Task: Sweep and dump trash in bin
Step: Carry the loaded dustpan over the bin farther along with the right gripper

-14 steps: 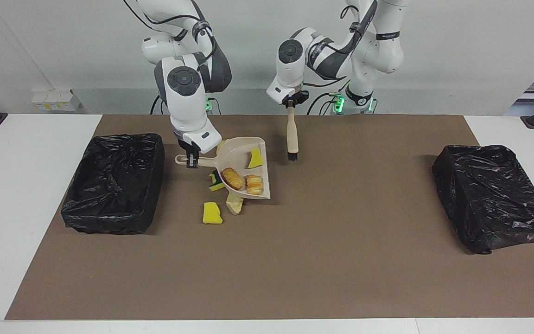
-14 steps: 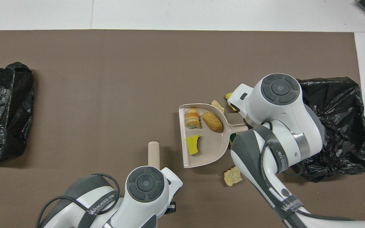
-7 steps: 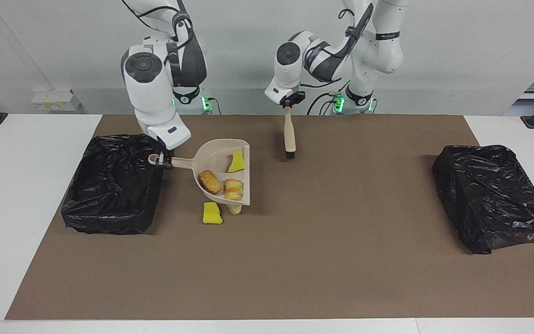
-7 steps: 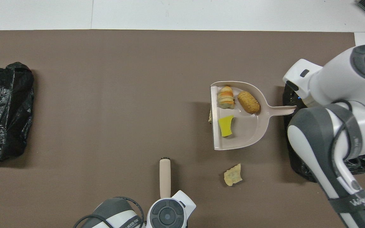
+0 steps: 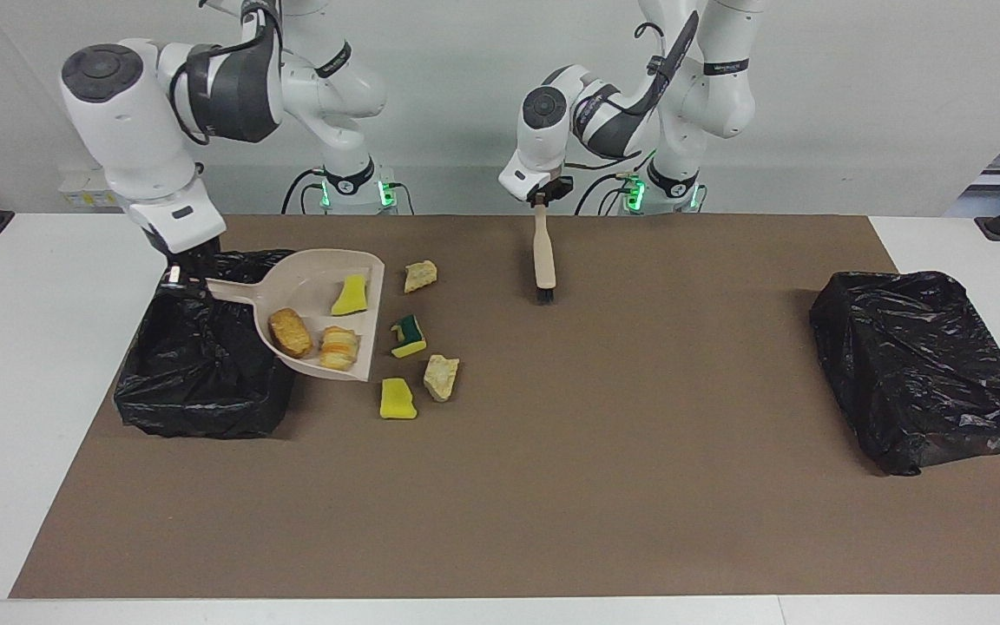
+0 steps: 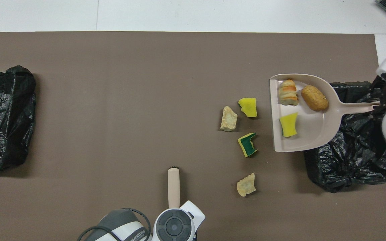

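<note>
The right gripper point(image 5: 177, 274) is clamped on the handle end of the beige dustpan point(image 5: 316, 295), holding it raised and tilted above the black-lined bin point(image 5: 196, 382) at the right arm's end of the table. The right arm reaches out sideways from its base, elbow high, forearm angled down to the handle; in the overhead view only its wrist shows, at about 3 o'clock.

Three pieces of trash ride in the pan: an orange-brown lump point(image 5: 290, 332), a striped orange-and-beige lump point(image 5: 338, 347) and a yellow sponge wedge point(image 5: 351, 296). The pan's wide mouth faces the middle of the table, and its handle end hangs over the bin.

Four pieces lie on the brown mat point(image 5: 552, 486) just beside the pan's mouth: a green-backed sponge bit point(image 5: 408, 336), a plain yellow sponge bit point(image 5: 397, 399), a beige foam lump point(image 5: 442, 378) touching or nearly touching it, and a second beige lump point(image 5: 420, 275) nearest the robots.

The left gripper point(image 5: 541, 196) pinches the end of a wooden-handled brush point(image 5: 543, 256), which is held roughly level, bristles outward, just above the mat near the robots' edge; in the overhead view it sits at 6 o'clock. The left arm is folded close to its base.

A second black-lined bin point(image 5: 921, 369) stands at the left arm's end.
</note>
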`<state>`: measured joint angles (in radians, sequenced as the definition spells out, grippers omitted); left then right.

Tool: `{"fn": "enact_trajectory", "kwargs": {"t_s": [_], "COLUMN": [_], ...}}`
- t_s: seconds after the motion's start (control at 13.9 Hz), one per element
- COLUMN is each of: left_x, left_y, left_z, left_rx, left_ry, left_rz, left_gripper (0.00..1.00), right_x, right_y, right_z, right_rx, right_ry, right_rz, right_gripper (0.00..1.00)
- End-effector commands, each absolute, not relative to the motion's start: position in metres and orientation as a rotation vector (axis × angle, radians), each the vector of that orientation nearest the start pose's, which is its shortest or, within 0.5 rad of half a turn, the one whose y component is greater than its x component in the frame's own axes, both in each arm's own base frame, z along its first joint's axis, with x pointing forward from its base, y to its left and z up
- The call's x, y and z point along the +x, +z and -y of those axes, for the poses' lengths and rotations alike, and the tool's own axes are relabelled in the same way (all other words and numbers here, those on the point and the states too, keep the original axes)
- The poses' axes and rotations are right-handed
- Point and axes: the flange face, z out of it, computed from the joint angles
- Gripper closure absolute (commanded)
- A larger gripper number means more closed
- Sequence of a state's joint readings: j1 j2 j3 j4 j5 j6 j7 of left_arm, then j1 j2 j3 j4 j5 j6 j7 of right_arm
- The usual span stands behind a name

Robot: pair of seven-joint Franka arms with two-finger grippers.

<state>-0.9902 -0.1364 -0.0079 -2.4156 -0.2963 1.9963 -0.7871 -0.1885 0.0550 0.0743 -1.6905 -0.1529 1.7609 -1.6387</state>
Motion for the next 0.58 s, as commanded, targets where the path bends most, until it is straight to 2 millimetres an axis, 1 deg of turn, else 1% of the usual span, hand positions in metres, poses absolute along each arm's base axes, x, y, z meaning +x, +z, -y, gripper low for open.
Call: {"fn": "enact_trajectory", "kwargs": {"t_s": [0.0,0.07,0.14,0.22,0.29,0.36,0.43,0.5], "left_x": [0.223,0.225,0.226,0.230,0.235,0.246,0.266,0.278], "left_y": [0.328,0.327,0.328,0.330,0.333,0.338,0.353,0.367], "left_z": [0.380,0.380,0.380,0.381,0.380,0.378,0.377,0.379], "left_rx": [-3.030,-3.028,-3.027,-3.034,-3.033,-3.050,-3.083,-3.102], "left_ry": [0.580,0.583,0.586,0.586,0.590,0.581,0.549,0.527], "left_rz": [-0.039,-0.039,-0.043,-0.047,-0.036,-0.008,0.012,0.004], "left_gripper": [0.89,0.81,0.53,0.43,0.39,0.10,0.00,0.00], "right_x": [0.566,0.559,0.553,0.546,0.539,0.534,0.529,0.522], "right_y": [0.565,0.566,0.567,0.568,0.566,0.565,0.562,0.559], "right_z": [0.141,0.166,0.184,0.198,0.202,0.205,0.208,0.214], "right_rx": [-2.297,-2.317,-2.353,-2.385,-2.393,-2.399,-2.400,-2.416], "right_ry": [0.189,0.196,0.212,0.254,0.304,0.362,0.442,0.516], "right_rz": [2.305,2.286,2.281,2.278,2.292,2.319,2.354,2.379], "right_gripper": [1.00,1.00,1.00,1.00,1.00,1.00,1.00,1.00]}}
